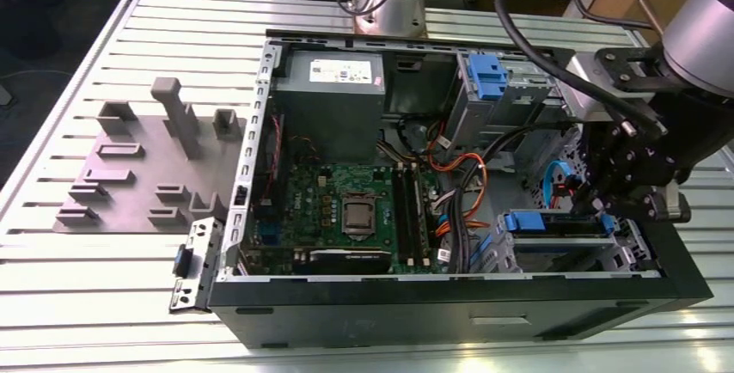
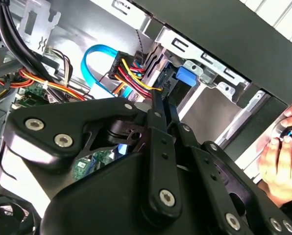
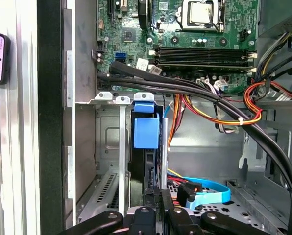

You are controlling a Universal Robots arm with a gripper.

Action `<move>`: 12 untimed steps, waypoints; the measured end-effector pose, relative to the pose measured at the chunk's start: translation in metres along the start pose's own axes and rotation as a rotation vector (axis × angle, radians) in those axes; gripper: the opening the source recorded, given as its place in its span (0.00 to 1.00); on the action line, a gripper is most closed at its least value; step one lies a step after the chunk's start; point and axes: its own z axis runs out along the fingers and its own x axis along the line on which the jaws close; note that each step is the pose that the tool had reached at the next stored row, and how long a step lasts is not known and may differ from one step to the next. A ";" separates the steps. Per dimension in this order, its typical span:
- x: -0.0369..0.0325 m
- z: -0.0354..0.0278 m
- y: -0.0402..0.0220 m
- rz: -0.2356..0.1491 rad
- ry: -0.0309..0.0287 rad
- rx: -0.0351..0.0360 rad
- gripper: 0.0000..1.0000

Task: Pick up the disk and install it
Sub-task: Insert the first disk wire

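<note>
The disk sits edge-on in the lower drive bay at the front corner of the open computer case, on the exterior view's right, with its blue carrier showing. In both wrist views the carrier's blue tab faces outward. My gripper hangs just behind the disk. Its two black fingers lie close together, tips at the disk's rear edge. I cannot tell whether they pinch any part of it.
Orange, yellow and black cables and a blue data cable crowd the space beside the bay. The motherboard, a grey power supply and an upper bay with a blue latch fill the case. A hand rests outside.
</note>
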 end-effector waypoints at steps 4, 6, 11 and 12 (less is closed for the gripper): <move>0.0009 0.0011 0.0001 -0.004 -0.0004 0.0000 0.16; 0.0013 0.0018 0.0002 -0.008 -0.0007 0.0001 0.16; 0.0030 0.0029 0.0002 -0.010 -0.0008 0.0008 0.16; 0.0030 0.0032 0.0002 -0.010 -0.0008 0.0009 0.16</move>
